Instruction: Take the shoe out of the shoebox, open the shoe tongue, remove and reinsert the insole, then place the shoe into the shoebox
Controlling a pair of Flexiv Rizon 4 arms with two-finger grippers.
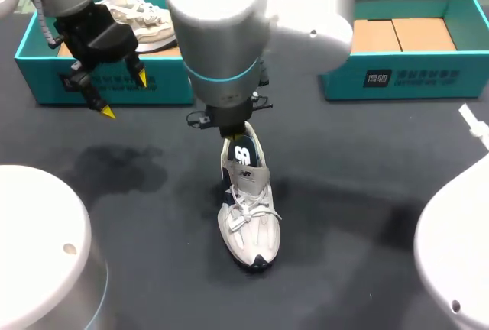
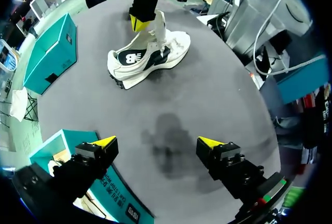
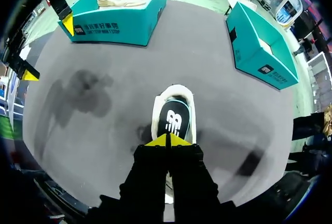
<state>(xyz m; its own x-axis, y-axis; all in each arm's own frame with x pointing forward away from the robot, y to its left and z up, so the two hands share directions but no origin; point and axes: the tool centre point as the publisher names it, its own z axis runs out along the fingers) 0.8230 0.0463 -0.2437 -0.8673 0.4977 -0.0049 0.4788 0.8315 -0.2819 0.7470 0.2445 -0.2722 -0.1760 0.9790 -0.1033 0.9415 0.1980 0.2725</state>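
Bright, even light from overhead. Dark desk (image 1: 367,284) reads matte. Shadows soft-edged: faint one on desk right of shoe (image 1: 248,215), broader diffuse dark patch (image 1: 114,169) left of it. Pale right arm housing (image 1: 229,17) carries mild sheen. Teal shoebox (image 3: 124,27) wall evenly lit.

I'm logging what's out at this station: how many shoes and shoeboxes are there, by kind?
Shoes: 2, the shoe on the table and the boxed shoe
Shoeboxes: 2, the left shoebox and the right shoebox
Total: 4
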